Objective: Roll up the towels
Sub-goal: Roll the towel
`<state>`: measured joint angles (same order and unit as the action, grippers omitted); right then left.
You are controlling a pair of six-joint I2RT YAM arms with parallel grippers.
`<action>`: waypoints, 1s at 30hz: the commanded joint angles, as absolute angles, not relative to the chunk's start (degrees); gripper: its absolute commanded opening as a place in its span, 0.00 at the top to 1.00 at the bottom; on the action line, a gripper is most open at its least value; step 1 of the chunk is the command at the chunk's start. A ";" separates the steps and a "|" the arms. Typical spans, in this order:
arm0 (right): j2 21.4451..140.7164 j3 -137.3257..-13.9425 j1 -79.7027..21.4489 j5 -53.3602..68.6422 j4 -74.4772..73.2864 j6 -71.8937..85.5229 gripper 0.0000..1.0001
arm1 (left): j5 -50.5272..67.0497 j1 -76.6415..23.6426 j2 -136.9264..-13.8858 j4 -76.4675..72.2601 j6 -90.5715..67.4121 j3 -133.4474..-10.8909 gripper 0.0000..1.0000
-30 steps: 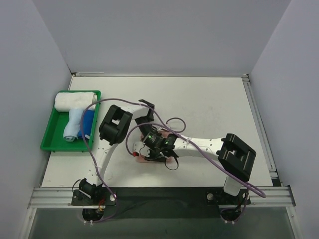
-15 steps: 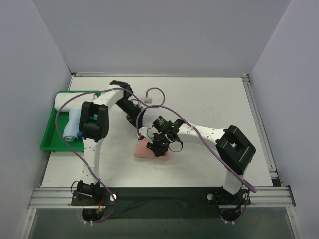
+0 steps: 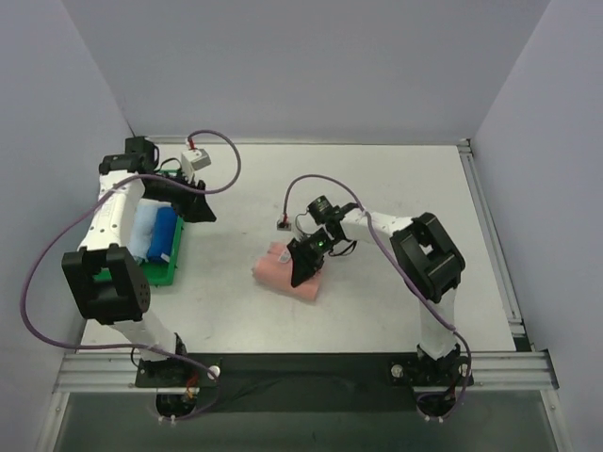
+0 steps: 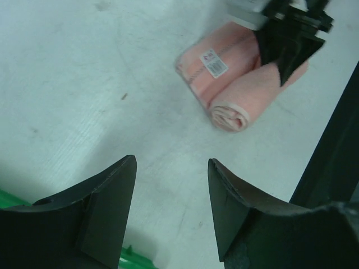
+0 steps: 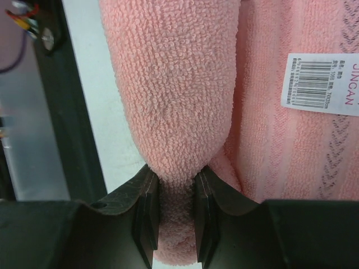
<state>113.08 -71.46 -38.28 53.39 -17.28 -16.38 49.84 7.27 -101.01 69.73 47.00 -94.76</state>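
The salmon pink towel lies partly rolled on the table at mid-front, its roll beside a flat fold carrying a white label. My right gripper is shut on the near end of the roll, the terry pinched between both pads. My left gripper hangs open at the right edge of the green tray, nothing between its fingers. From there the pink towel shows far ahead. The light blue towel lies in the tray.
A dark blue roll sits beside the light blue towel in the tray. The left arm's upper link stands in front of the tray. Purple cables loop over both arms. Grey walls close the table on three sides.
My left arm has swung from the pink towel to the tray on the left, and its jaws have opened. My right gripper has closed on the roll and shifted slightly back.
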 commanded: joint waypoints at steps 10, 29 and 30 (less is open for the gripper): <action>125.07 -72.33 -35.07 63.63 -20.30 -11.43 1.00 | 37.89 -20.28 -70.58 39.12 65.64 -53.46 0.21; 127.62 -74.00 -31.47 62.93 -19.95 -9.41 1.00 | 29.80 -39.20 -94.37 30.58 68.14 -52.20 0.45; 127.62 -74.35 -31.38 62.58 -20.13 -9.23 1.00 | 28.92 -39.29 -95.53 30.76 67.25 -52.47 0.55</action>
